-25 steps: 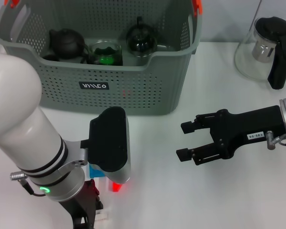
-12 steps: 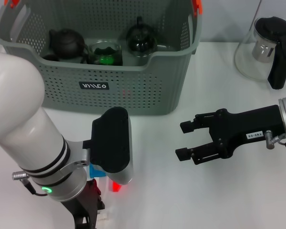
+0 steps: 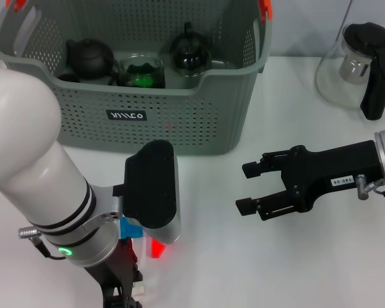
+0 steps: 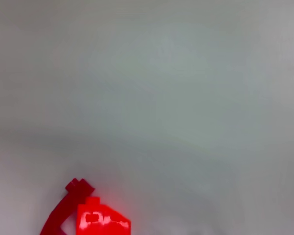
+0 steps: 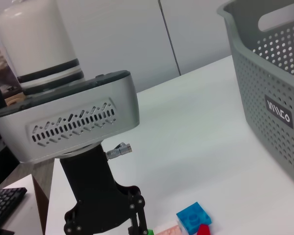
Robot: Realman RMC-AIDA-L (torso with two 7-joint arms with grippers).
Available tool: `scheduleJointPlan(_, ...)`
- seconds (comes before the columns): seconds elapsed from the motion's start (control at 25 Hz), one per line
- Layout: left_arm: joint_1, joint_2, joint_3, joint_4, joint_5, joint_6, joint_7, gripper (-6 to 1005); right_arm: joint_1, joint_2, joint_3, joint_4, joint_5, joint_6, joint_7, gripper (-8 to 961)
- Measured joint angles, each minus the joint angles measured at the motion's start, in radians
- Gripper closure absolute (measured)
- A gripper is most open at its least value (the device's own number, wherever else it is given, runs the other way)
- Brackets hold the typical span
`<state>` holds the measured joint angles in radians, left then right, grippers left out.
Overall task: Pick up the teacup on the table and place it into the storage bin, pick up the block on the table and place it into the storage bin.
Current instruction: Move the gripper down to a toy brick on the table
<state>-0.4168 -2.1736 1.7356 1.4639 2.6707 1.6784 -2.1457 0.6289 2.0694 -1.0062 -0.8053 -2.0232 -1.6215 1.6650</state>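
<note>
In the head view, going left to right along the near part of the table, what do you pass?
Left gripper hanging low over the small blue block and red block → open black right gripper → clear glass jug with a black handle, farther back at right.

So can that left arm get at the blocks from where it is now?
Probably yes. The left gripper hangs right beside the blue block and the red block, with other small blocks, pink and green, close by them. Whether it has closed on anything isn't visible.
</note>
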Motion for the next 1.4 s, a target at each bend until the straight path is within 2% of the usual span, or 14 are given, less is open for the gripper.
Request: scheduleJointPlan(1.4, 0.001, 0.001, 0.006, -0.009, 0.0, -0.012, -0.012, 567, -0.001, 0.0, -0.023, 0.0, -0.002, -0.013, -0.002, 85)
